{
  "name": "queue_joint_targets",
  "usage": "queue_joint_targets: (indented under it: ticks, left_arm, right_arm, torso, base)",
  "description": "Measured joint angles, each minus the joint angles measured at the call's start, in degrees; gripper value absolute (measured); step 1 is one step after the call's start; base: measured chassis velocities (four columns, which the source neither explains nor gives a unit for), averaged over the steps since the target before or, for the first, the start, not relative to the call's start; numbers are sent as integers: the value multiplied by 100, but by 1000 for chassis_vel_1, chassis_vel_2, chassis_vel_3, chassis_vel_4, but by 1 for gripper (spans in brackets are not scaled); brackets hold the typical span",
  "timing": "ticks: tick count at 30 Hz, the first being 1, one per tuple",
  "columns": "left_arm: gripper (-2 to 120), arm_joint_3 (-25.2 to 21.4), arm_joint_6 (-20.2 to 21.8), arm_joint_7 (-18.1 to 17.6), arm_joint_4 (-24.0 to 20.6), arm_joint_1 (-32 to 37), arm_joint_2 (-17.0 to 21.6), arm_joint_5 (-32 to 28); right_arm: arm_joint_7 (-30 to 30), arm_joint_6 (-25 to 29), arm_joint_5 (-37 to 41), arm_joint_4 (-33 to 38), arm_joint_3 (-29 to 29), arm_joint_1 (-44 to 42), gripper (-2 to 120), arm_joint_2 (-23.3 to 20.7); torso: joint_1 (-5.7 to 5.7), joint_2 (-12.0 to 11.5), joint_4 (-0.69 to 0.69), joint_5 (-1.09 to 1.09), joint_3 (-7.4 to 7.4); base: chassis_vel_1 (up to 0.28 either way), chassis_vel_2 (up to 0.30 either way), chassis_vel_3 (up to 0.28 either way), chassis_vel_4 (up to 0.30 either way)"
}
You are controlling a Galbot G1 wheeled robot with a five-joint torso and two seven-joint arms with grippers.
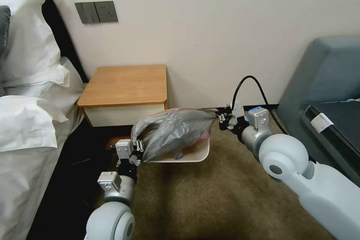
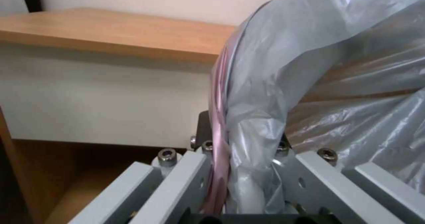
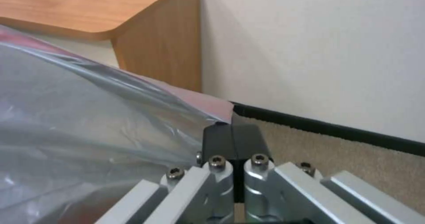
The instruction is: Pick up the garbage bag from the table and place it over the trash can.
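The garbage bag [image 1: 172, 131] hangs stretched between both grippers above the trash can [image 1: 195, 153], which stands on the carpet just in front of the table [image 1: 125, 84], by its right front corner. The left gripper [image 1: 138, 146] is clamped on the bag's pink-tinted edge over the can's left rim; the right gripper [image 1: 222, 119] pinches the opposite corner with its pads closed together beyond the can's right rim. The film looks very light, limp and slippery, likely to tear or slide out, so its doubled rim seems the safest hold.
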Motion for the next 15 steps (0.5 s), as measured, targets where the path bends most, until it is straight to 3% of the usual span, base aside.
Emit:
queue_joint_targets:
  ticks: [7,15]
  left_arm:
    - [5,37,-51,9,6,12,-39,2]
    - [5,47,-106,33,3,47,-29,3]
  right_arm:
    - [-25,-59,56,-112,92,-106,0,-107]
    - [-32,-2,-55,-769,-408,273,0,249]
  torso:
    - [0,0,-1,-1,0]
    - [0,0,1,-1,0]
  base:
    - [0,0,0,0]
    - [0,0,0,0]
